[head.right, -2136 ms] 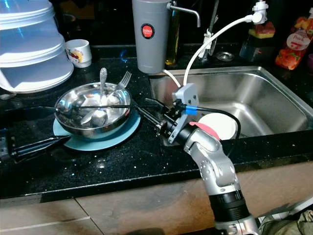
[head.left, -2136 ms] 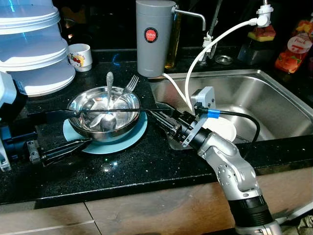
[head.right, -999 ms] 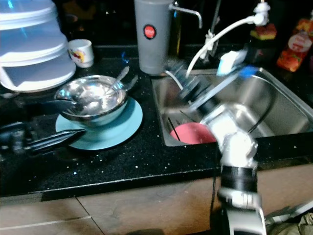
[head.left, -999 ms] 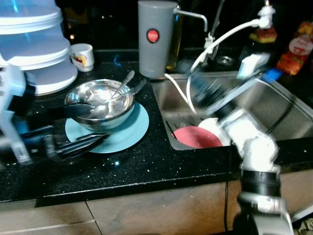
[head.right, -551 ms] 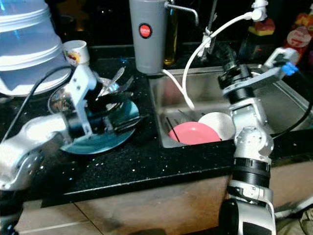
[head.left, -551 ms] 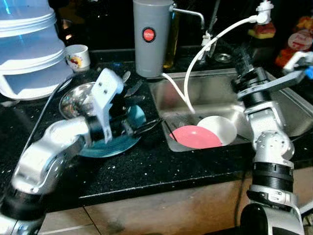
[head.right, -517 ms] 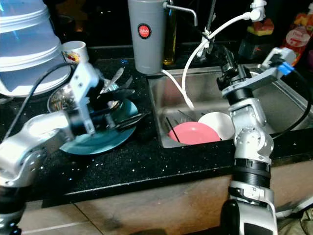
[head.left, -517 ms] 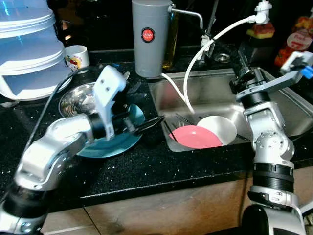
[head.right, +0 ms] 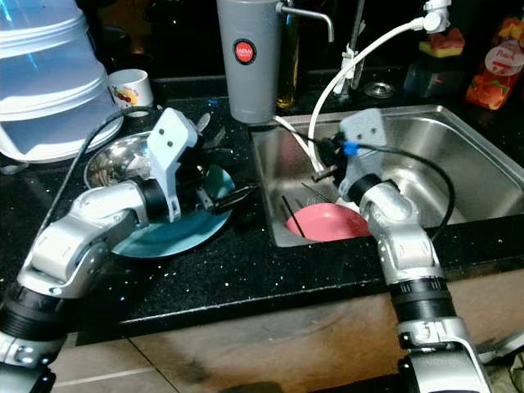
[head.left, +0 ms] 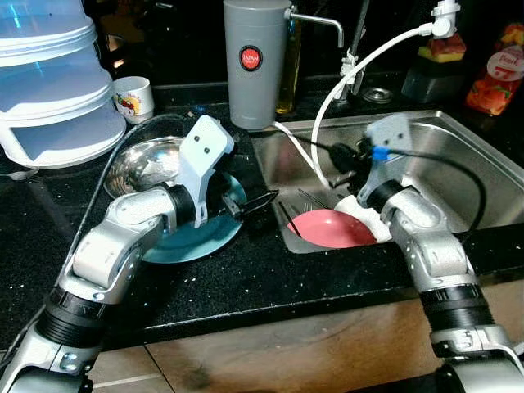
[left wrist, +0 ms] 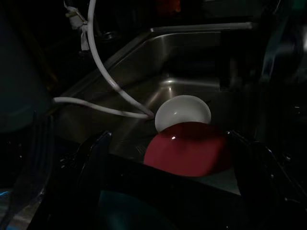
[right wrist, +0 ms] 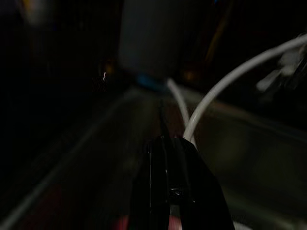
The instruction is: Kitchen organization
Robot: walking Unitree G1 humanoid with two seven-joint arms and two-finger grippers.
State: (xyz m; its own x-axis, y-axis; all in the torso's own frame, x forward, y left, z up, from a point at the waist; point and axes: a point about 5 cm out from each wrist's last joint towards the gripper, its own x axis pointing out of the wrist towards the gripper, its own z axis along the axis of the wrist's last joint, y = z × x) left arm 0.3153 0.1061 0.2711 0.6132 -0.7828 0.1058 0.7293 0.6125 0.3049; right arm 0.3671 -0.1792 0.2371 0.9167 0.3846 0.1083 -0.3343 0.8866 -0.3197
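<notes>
Black speckled counter [head.left: 246, 270], dim kitchen. Far left: white stacked plastic container [head.left: 49, 90], and beside it a small white cup [head.left: 133, 97] with a red print, contents not visible. Next, a steel bowl [head.left: 147, 164] sitting on a light blue plate [head.left: 196, 241]; utensil handles stick up at the bowl's far rim in the right eye view, mostly hidden by the left arm. Left gripper [head.left: 250, 205] reaches across the plate toward the sink edge, jaws spread apart with nothing between them; its wrist view looks between the two fingers into the basin. Behind, a tall grey canister [head.left: 255, 61] with a red round label stands on the counter by the sink's back corner. Steel sink [head.left: 458, 155] holds a red plate [head.left: 327, 229] at the near left, a white bowl [left wrist: 182, 111] touching it behind, and dark utensils lying beside them. A white hose [head.left: 344, 90] loops down into the basin. Right gripper [head.left: 336, 155] hangs over the sink near the hose, jaws closed on a thin dark stick-like utensil. Far right: bottles with fruit labels [head.left: 495, 78].
</notes>
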